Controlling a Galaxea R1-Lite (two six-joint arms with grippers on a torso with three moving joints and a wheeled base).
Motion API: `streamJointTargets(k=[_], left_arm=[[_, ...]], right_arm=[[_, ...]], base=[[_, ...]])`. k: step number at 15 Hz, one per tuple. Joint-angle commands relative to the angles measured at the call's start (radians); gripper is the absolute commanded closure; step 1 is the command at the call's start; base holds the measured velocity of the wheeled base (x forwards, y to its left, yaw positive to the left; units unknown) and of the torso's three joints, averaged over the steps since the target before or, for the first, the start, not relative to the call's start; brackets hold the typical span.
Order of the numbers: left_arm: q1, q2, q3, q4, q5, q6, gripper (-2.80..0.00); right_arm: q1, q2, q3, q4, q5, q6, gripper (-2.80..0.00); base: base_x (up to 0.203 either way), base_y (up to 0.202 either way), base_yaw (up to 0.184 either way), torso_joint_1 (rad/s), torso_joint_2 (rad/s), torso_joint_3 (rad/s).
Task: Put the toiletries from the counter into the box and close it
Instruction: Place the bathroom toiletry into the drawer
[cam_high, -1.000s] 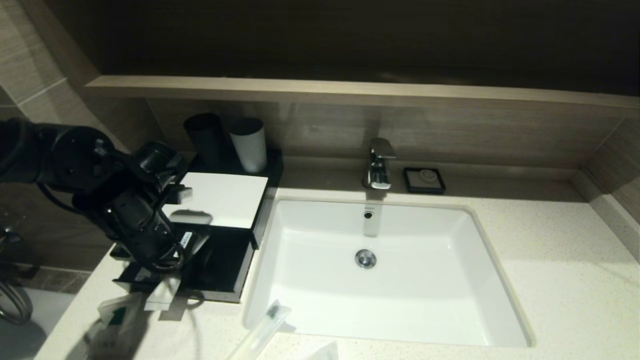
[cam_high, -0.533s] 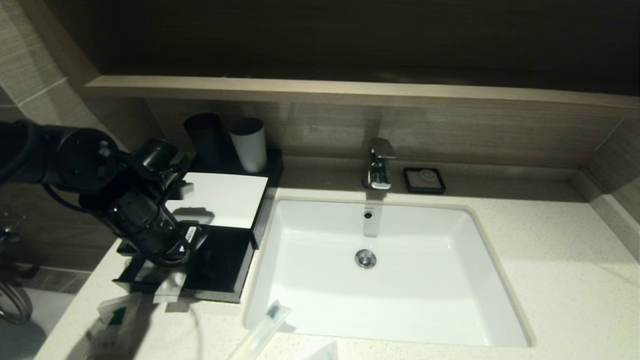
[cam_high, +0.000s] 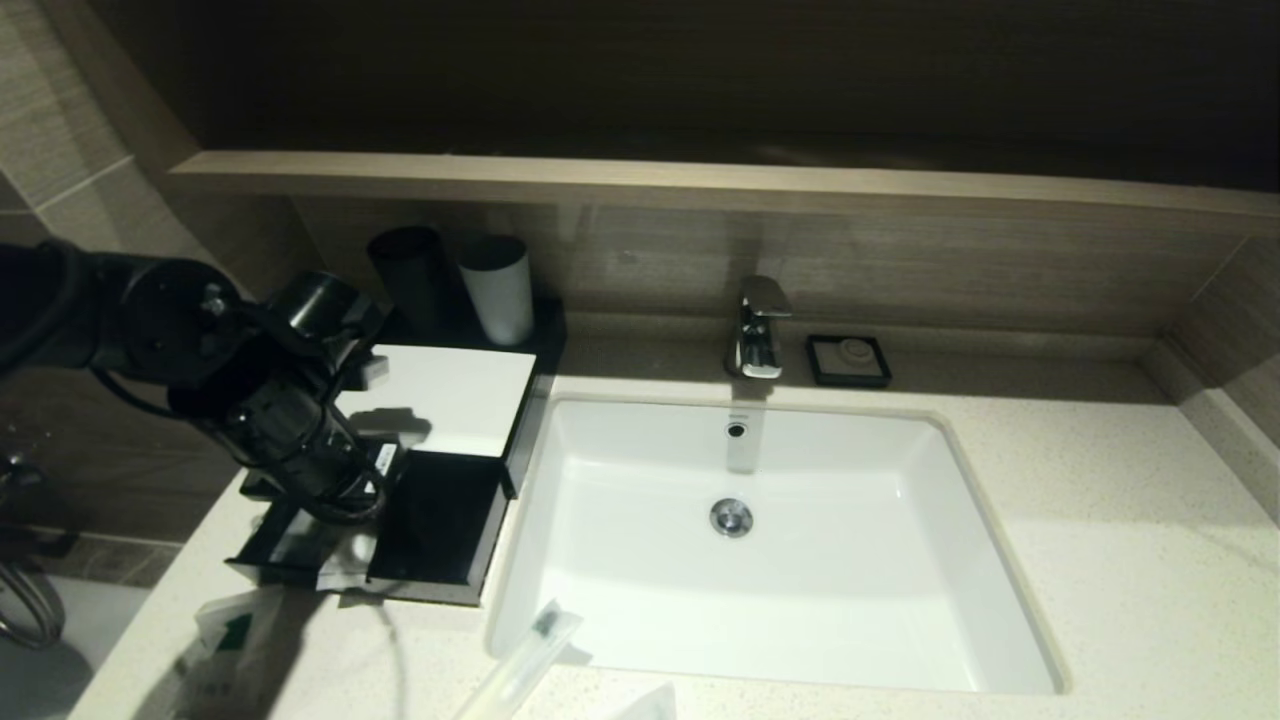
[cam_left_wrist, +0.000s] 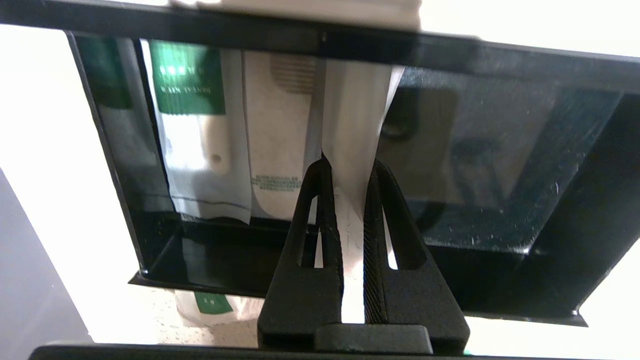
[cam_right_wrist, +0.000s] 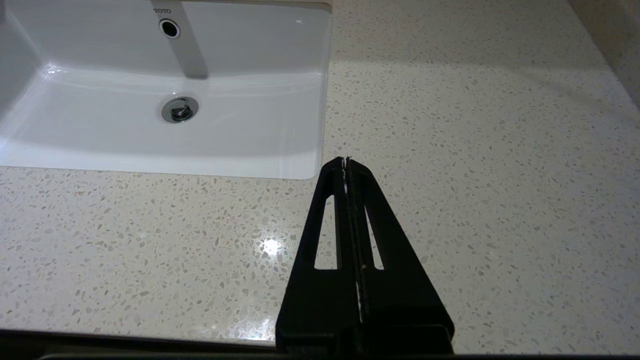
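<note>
The black box (cam_high: 460, 400) with a white top panel stands left of the basin, its front drawer (cam_high: 430, 585) pulled out. My left gripper (cam_high: 350, 535) hangs over the drawer, shut on a white sachet (cam_high: 338, 572) whose end droops over the drawer's front wall. In the left wrist view the gripper (cam_left_wrist: 350, 167) pinches this sachet (cam_left_wrist: 355, 115), and two more sachets (cam_left_wrist: 200, 130) lie in the drawer (cam_left_wrist: 500, 55). A green-marked sachet (cam_high: 230, 630) and a long sleeve with a dark end (cam_high: 525, 660) lie on the counter (cam_high: 1100, 560). My right gripper (cam_right_wrist: 346, 160) is shut and empty over the counter.
A black cup (cam_high: 410, 270) and a white cup (cam_high: 497, 288) stand behind the box. The white basin (cam_high: 800, 600) with a faucet (cam_high: 757, 325) fills the middle. A small black soap dish (cam_high: 849, 360) sits by the faucet. A wood-look shelf (cam_high: 700, 185) runs above.
My left gripper has moved back toward the box, drawing the held sachet further over the open drawer. The right arm has not moved.
</note>
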Motion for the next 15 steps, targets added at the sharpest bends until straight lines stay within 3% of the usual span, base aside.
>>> streamJointTargets(k=[1, 15], left_arm=[[0.000, 0.003, 0.001, -0.003, 0.003, 0.001, 0.00], [-0.001, 0.014, 0.002, -0.066, 0.055, 0.036, 0.00]], right_arm=[[0.000, 0.000, 0.000, 0.000, 0.000, 0.000, 0.00], [0.000, 0.000, 0.000, 0.000, 0.000, 0.000, 0.00]], base=[[0.000, 0.000, 0.000, 0.000, 0.00, 0.000], [0.000, 0.000, 0.000, 0.000, 0.00, 0.000]])
